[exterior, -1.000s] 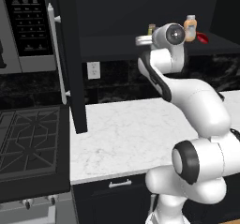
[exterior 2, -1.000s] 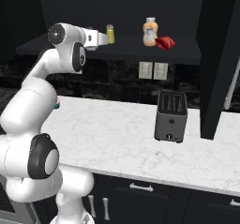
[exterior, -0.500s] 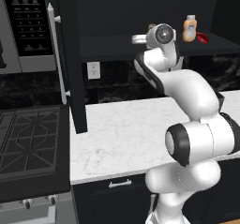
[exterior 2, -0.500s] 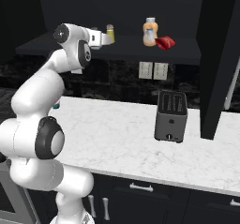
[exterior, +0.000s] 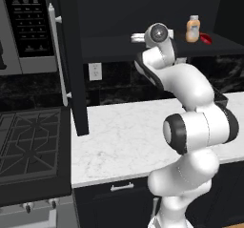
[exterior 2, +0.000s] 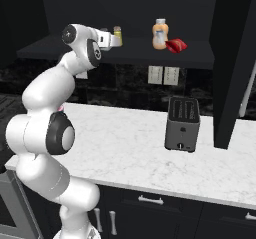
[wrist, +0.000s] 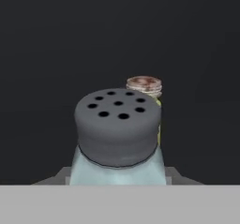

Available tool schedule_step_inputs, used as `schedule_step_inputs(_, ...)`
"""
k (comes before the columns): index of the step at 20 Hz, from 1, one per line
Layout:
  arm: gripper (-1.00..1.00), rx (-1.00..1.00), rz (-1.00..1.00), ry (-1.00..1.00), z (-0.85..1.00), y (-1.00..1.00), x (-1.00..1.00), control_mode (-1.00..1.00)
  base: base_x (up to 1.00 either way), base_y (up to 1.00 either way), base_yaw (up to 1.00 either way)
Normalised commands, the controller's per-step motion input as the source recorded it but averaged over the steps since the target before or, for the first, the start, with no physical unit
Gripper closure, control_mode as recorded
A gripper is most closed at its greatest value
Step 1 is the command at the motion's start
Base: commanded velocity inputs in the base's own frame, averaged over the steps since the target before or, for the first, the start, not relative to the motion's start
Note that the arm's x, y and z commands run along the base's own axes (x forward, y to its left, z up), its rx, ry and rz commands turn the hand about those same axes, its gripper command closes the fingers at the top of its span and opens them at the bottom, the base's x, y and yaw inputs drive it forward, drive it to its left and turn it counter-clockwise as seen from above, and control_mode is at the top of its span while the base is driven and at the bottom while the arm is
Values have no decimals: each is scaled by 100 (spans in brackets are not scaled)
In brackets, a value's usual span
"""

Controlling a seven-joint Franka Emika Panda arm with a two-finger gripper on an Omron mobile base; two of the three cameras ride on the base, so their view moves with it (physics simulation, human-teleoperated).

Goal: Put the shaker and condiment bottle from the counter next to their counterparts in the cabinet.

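Arm swung leftward; shaker (wrist: 117, 138) hides yellow shaker (wrist: 146, 86).

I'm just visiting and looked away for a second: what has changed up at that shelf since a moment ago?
The arm swung leftward along the shelf, carrying the end effector and its shaker up to the yellow shaker; the elbow and lower body turned too. The grip stayed shut on the shaker. The orange bottle, red item and toaster stayed put.
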Motion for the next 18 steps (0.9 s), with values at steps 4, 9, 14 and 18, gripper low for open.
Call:
schedule_step_inputs(4,100,2,-5,0,-9,0,36,-100,0,0,0)
schedule_step_inputs(9,-100,2,-5,0,-2,0,10,-100,0,0,0)
schedule_step_inputs(14,-100,2,-7,0,0,0,0,-100,0,0,0)
schedule_step_inputs(18,-100,5,-8,0,0,-2,-11,-100,0,0,0)
